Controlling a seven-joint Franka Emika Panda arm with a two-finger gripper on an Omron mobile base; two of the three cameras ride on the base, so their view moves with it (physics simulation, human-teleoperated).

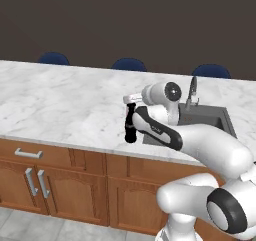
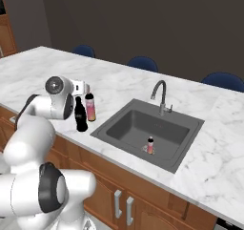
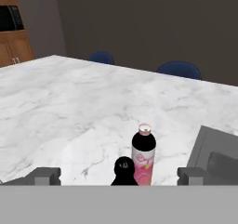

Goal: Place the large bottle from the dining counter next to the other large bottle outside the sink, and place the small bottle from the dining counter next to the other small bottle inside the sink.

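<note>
Looking down the hand camera, I see the gripper (image 3: 118,175) spread wide, one finger tip out at each side with nothing pinched between them. The large black bottle (image 3: 123,169) sits low in the middle of that gap, and only its dark cap and shoulder show, so I read it as just ahead of and below the hand. It stands upright, with its long axis vertical to the marble counter (image 2: 43,67).

In the right base view the black bottle is on the counter outside the sink (image 2: 136,129), off the basin's left rim. The pink large bottle (image 2: 90,107) is just beside it on the far side. Whether the two touch I cannot tell; they overlap from this angle. I judge that half of the task is as good as done, since the bottle stands on its own beside its partner.

The relation that matters now is that the bottle lies straight between the open fingers. Any sideways pull could clip it or the pink one, so I would back off along the hand's own axis first.

One small bottle (image 2: 150,145) stands upright on the sink floor, below the faucet (image 2: 161,93). That is probably the one already there, leaving its twin to fetch.
</note>
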